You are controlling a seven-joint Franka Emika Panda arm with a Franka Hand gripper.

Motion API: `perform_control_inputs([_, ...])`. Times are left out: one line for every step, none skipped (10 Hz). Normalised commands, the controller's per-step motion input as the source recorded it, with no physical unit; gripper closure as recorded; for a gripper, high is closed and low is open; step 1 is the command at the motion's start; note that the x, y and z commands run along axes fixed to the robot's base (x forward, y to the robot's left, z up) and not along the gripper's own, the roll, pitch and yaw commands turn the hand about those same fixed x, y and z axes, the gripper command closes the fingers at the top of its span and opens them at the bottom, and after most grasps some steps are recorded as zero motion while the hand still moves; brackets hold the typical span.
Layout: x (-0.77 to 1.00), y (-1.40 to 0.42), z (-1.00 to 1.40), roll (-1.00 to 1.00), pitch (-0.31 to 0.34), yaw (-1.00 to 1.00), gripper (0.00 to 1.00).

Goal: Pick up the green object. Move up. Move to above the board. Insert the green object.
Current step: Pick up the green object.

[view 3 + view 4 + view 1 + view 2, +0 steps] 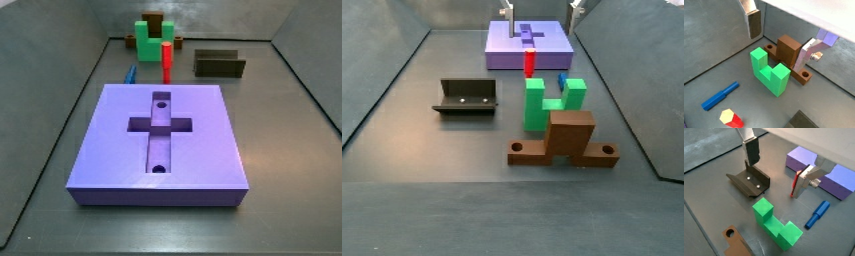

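Observation:
The green object is a bright green stepped block that stands on the floor, free of the gripper; it also shows in the wrist view and in both side views. The board is a large purple-blue slab with a cross recess, also seen in a side view and partly in a wrist view. My gripper is open and empty, held high over the floor. Only its fingertips show in a side view.
A brown piece stands near the green object. A thin red peg stands upright between the green object and the board. A blue peg lies on the floor. The fixture stands to one side.

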Motion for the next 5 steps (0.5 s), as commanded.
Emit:
perform_control_inputs([0.03,0.0,0.0,0.0,0.0,0.0,0.0])
perform_control_inputs([0.0,0.0,-0.06,-0.01,-0.026,0.0,0.0])
perform_control_inputs([0.05,0.42,-0.25,-0.09,-0.017,-0.09,0.0])
perform_control_inputs([0.18,0.7,-0.29,-0.17,-0.006,-0.16,0.0])
perform_control_inputs([0.1,0.47,-0.49,-0.13,-0.106,-0.13,0.0])
